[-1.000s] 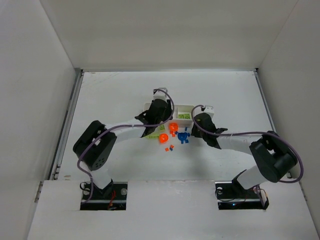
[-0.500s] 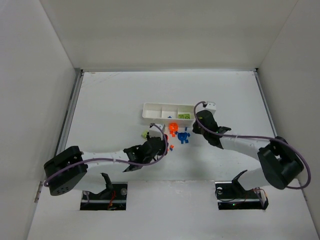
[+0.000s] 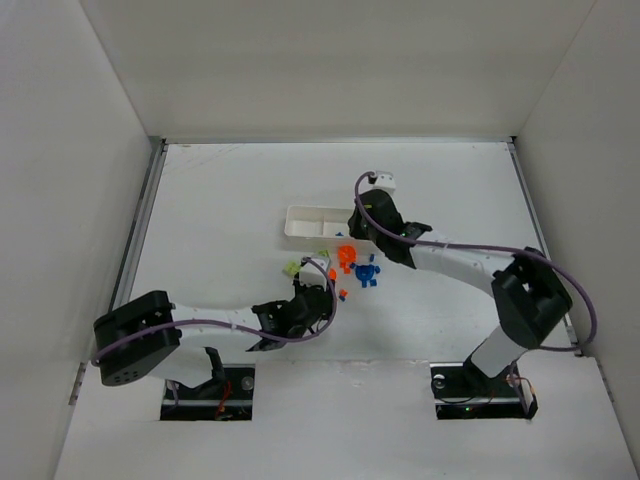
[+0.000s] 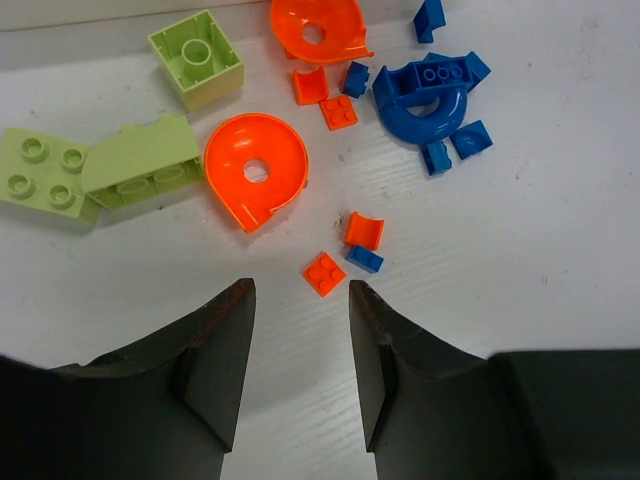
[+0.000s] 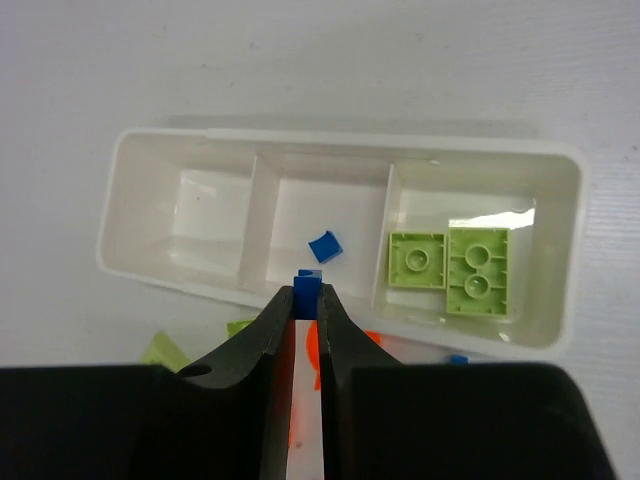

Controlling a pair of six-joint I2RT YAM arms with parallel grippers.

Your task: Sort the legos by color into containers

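One small blue bit sat pinched in the tips of the right claw, at the near wall of the white tray, which lay mid-surface, a little toward the far edge. Its middle compartment held one blue piece; the right-hand one held two light-green bricks; the left-hand one was bare. The step looked like a drop into the middle compartment. To do it well, the claw should pass the near wall until the bit hangs squarely over that floor, come low, then part gently, since so light a piece could bounce out or cling to a finger. The left claw hung spread over a small orange bit among the loose legos on the tray's near side; a blue scrap lay just beside it, so that pinch should centre on the orange alone.

From above, the right arm covered the tray's right end, and the held bit was too small to find. Whether it stood over the compartment or short of the wall, I could not tell.
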